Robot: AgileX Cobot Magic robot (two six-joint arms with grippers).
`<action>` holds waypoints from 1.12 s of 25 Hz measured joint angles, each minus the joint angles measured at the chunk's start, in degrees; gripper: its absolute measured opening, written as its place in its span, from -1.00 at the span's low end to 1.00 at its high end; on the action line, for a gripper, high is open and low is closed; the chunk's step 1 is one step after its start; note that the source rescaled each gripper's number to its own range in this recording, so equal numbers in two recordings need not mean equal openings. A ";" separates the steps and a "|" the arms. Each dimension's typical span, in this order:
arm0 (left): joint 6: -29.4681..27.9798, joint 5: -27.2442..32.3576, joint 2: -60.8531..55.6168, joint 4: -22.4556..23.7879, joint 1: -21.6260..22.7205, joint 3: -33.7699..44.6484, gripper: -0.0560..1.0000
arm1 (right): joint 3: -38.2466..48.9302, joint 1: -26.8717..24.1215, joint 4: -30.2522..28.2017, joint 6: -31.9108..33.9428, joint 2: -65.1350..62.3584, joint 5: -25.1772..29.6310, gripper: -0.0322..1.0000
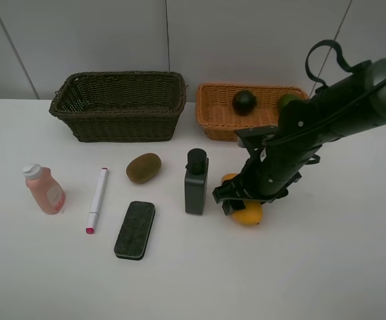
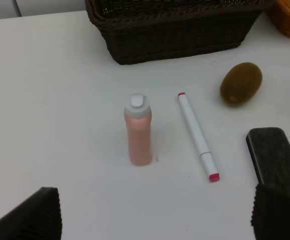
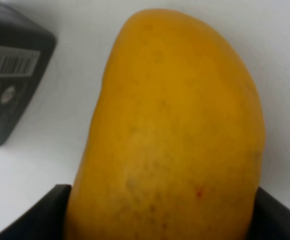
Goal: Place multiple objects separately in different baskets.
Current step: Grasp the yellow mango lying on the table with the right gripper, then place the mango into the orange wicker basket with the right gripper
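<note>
My right gripper (image 1: 236,197) is down over the yellow mango (image 1: 249,215) on the table, its jaws closed against both sides of it. The right wrist view is filled by the mango (image 3: 170,125) between the fingers (image 3: 39,215), with the dark grey bottle (image 3: 9,75) beside it. That bottle (image 1: 196,183) stands just left of the mango. The dark mangosteen (image 1: 244,102) and green lime (image 1: 287,101) lie in the orange-tan basket (image 1: 213,113). My left gripper (image 2: 155,215) is open and empty, short of the pink bottle (image 2: 138,132); it is out of the exterior view.
The brown kiwi (image 1: 143,167), white marker (image 1: 97,199), black eraser (image 1: 135,229) and pink bottle (image 1: 45,189) lie on the table's left half. The dark basket (image 1: 73,113) stands behind them and looks empty. The left wrist view shows the marker (image 2: 197,135), kiwi (image 2: 241,83) and eraser (image 2: 275,155).
</note>
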 joint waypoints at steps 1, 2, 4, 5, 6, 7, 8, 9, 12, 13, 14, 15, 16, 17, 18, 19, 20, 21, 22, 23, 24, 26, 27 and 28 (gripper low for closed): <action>0.00 0.00 0.00 0.00 0.00 0.00 1.00 | 0.00 0.00 0.00 0.12 0.00 0.05 0.19; 0.00 0.00 0.00 0.00 0.00 0.00 1.00 | 0.00 0.00 0.00 0.17 0.00 0.12 0.19; 0.00 0.00 0.00 0.00 0.00 0.00 1.00 | 0.00 0.00 0.00 0.23 0.00 0.28 0.19; 0.00 0.00 0.00 0.00 0.00 0.00 1.00 | 0.00 0.00 0.00 0.34 0.00 0.36 0.19; 0.00 0.00 0.00 0.00 0.00 0.00 1.00 | 0.00 0.00 0.00 0.34 0.00 0.51 0.19; 0.00 0.00 0.00 0.00 0.00 0.00 1.00 | 0.00 0.00 0.00 0.34 0.00 0.68 0.19; 0.00 0.00 0.00 0.00 0.00 0.00 1.00 | 0.00 0.00 0.00 0.34 -0.22 0.92 0.19; 0.00 0.00 0.00 0.00 0.00 0.00 1.00 | 0.00 0.00 0.00 0.34 -0.53 1.41 0.19; 0.00 0.00 0.00 0.00 0.00 0.00 1.00 | 0.00 0.00 0.00 0.34 -2.19 2.53 0.19; 0.00 0.00 0.00 0.00 0.00 0.00 1.00 | 0.00 0.00 0.00 0.34 -2.99 2.94 0.19; 0.00 0.00 0.00 0.00 0.00 0.00 1.00 | 0.05 0.00 0.00 0.40 -3.71 3.41 0.19; 0.00 0.00 0.00 0.00 0.00 0.00 1.00 | 0.05 0.00 0.00 0.40 -4.64 3.74 0.19; 0.00 0.00 0.00 0.00 0.00 0.00 1.00 | 0.05 0.00 -0.21 0.40 -5.59 4.03 0.19; 0.00 0.00 0.00 0.00 0.00 0.00 1.00 | 0.05 0.00 -0.34 0.40 -6.57 4.38 0.19; 0.00 0.00 0.00 0.00 0.00 0.00 1.00 | 0.05 0.00 -0.48 0.40 -7.35 4.70 0.19; 0.00 0.00 0.00 0.00 0.00 0.00 1.00 | 0.05 0.00 -0.63 0.40 -8.19 4.95 0.19; 0.00 0.00 0.00 0.00 0.00 0.00 1.00 | 0.05 0.00 -1.14 0.51 -8.94 5.13 0.19; 0.00 0.00 0.00 0.00 0.00 0.00 1.00 | -0.01 -0.14 -1.72 0.83 -9.48 5.27 0.19; 0.00 0.00 0.00 0.00 0.00 0.00 1.00 | -0.25 -0.53 -2.01 1.16 -9.96 5.62 0.19; 0.00 0.00 0.00 0.00 0.00 0.00 1.00 | -0.79 -1.01 -2.48 1.26 -10.22 6.51 0.19; 0.00 0.00 0.00 0.00 0.00 0.00 1.00 | -1.64 -1.86 -2.97 1.40 -10.34 7.63 0.19; 0.00 0.00 0.00 0.00 0.00 0.00 1.00 | -3.56 -3.73 -3.66 1.40 -10.41 9.41 0.19; 0.00 0.00 0.00 0.00 0.00 0.00 1.00 | -4.78 -4.45 -4.73 1.40 -10.41 10.25 0.19; 0.00 0.00 0.00 0.00 0.00 0.00 1.00 | -6.10 -5.26 -5.09 1.40 -10.41 11.14 0.19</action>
